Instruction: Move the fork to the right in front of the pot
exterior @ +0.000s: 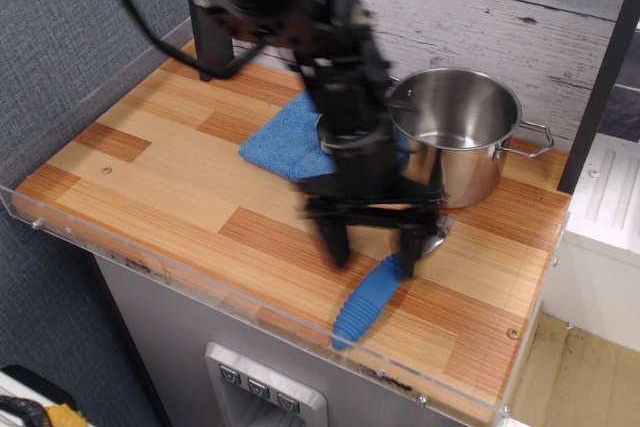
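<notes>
— Fork (372,292) flat on the wooden counter (180,182), just in front of the pot (460,142), handle toward the front edge.
— Gripper (372,247) blurred above, fingers spread, grasping nothing. Blue towel (285,137) left of the pot.

A wooden tabletop (150,187) with light and dark planks has a clear plastic rim along its edges. On the tabletop, toward the back, lies a blue cloth (285,140). Behind the tabletop stands a wall of pale grey boards (500,7). A dark post (205,22) rises at the tabletop's back left.
</notes>
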Motion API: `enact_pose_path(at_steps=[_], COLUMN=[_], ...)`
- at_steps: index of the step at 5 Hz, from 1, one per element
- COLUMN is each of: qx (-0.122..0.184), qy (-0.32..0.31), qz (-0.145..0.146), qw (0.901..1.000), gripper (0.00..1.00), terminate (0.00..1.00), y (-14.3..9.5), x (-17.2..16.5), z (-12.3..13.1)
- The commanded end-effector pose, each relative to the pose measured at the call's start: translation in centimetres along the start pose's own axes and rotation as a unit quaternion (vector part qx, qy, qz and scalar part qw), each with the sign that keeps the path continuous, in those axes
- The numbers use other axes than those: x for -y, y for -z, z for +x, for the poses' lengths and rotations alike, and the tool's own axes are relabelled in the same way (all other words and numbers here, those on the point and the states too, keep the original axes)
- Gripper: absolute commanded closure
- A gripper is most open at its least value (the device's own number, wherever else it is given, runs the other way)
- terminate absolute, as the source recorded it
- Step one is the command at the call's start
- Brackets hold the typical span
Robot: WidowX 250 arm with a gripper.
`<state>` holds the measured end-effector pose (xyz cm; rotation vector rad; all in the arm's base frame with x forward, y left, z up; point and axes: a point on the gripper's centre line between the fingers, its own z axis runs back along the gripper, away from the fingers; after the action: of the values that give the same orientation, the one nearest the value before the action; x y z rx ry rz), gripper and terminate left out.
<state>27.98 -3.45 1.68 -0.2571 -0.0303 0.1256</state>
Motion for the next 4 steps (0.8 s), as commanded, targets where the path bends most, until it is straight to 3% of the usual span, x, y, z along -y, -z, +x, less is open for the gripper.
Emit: enact_pose_path(at_steps=[1, 3, 4], qx=[0.09, 0.148, 0.148], qy=[0.006, -0.019, -0.019], qz=[-0.055, -0.076, -0.076], qw=[0.9944, 0.9859, 0.9859], gripper=[0.0, 0.0, 0.0], terminate=[0.0, 0.0, 0.0], y=[-9.0, -14.8, -14.8], x=[0.8, -0.3, -0.3], z=[0.2, -0.6, -0.6])
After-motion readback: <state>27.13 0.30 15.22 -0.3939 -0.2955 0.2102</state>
